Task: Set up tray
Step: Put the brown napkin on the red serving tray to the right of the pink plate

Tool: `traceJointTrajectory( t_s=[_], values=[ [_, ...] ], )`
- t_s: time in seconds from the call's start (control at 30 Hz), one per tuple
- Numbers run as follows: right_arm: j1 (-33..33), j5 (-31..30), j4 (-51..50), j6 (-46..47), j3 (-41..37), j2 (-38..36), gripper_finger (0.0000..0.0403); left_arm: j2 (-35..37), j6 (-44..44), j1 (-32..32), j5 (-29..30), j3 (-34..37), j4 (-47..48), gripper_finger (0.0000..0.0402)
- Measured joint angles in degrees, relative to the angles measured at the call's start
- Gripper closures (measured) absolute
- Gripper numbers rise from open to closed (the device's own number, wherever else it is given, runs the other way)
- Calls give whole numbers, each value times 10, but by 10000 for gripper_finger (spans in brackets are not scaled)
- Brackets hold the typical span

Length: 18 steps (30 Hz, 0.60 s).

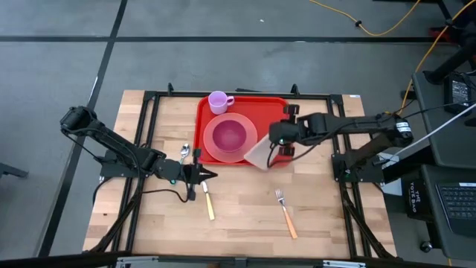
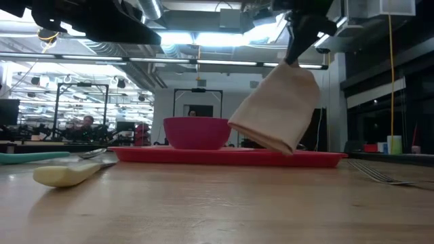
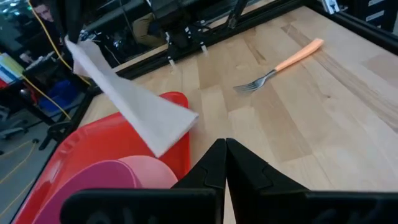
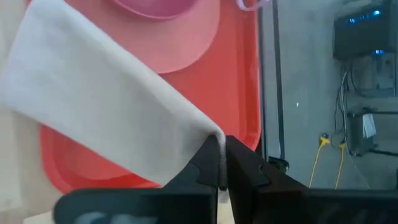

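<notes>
Wooden table (image 1: 245,216) | my right claw (image 4: 221,163) pinches napkin (image 4: 106,106) above tray (image 1: 277,104) | plate, bowl, cup loaded below | fork (image 1: 286,214), knife, spoon off tray | left claw (image 1: 210,176) closed, empty

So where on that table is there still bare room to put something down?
Bare wood lies between the knife and the fork, and right of the fork. On the red tray, only the strip right of the plate is free, under the hanging napkin.

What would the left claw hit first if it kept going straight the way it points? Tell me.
Probably nothing close: the shut left claw points across bare table, passing the tray corner and hanging napkin. The fork lies off to one side. Depth is unclear.
</notes>
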State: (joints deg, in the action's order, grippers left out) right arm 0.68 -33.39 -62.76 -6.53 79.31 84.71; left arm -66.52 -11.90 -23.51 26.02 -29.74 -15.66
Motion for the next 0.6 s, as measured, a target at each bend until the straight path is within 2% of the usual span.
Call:
traceJointTrajectory(
  t_s=[0.3, 0.6],
  values=[
    [-57, -41, -3, 3, 0, -5, 388, 0, 2, 0, 0, 0, 0, 400],
    [-127, -125, 53, -48, 0, -5, 388, 0, 2, 0, 0, 0, 0, 397]
  ],
)
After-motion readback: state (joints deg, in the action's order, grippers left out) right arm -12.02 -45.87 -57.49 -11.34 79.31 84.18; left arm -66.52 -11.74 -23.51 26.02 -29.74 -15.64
